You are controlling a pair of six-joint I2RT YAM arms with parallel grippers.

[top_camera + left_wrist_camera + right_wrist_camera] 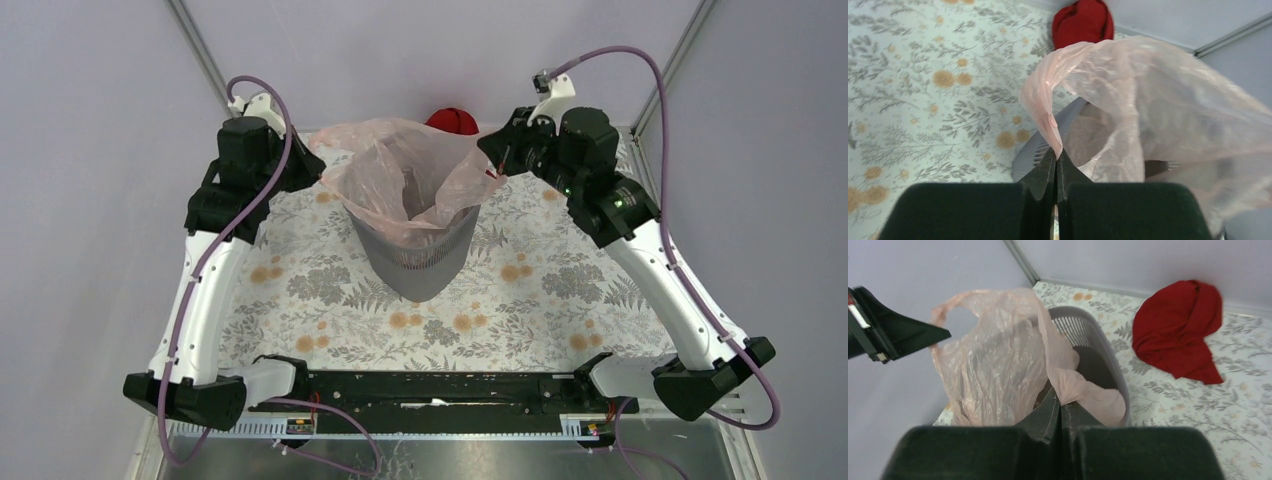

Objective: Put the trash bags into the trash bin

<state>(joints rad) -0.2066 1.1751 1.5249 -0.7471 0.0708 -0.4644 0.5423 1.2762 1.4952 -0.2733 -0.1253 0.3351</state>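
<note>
Pink filmy plastic: the trash bag [405,170] is pulled wide from left to right across the trash bin [415,265]. Its mouth gapes upward and its wrinkled lower part sags down inside the bin. The bag's top edge is held above the bin's rim.

The left fingers [1050,170] are pressed together, pinching the bag's left edge. The right fingers [1053,412] are also pressed together, clamping a twisted bit of the right edge. Both arms reach forward from the near edge, forearms slanting up and inward, wrists facing the bin from either side.

The grey mesh bin stands upright toward the far middle of the surface [520,290], a cloth printed with grey leaves and orange flowers. A dark red cloth bundle [452,120] lies behind the bin by the back wall. The walls are pale lilac, with metal frame posts in the far corners.
</note>
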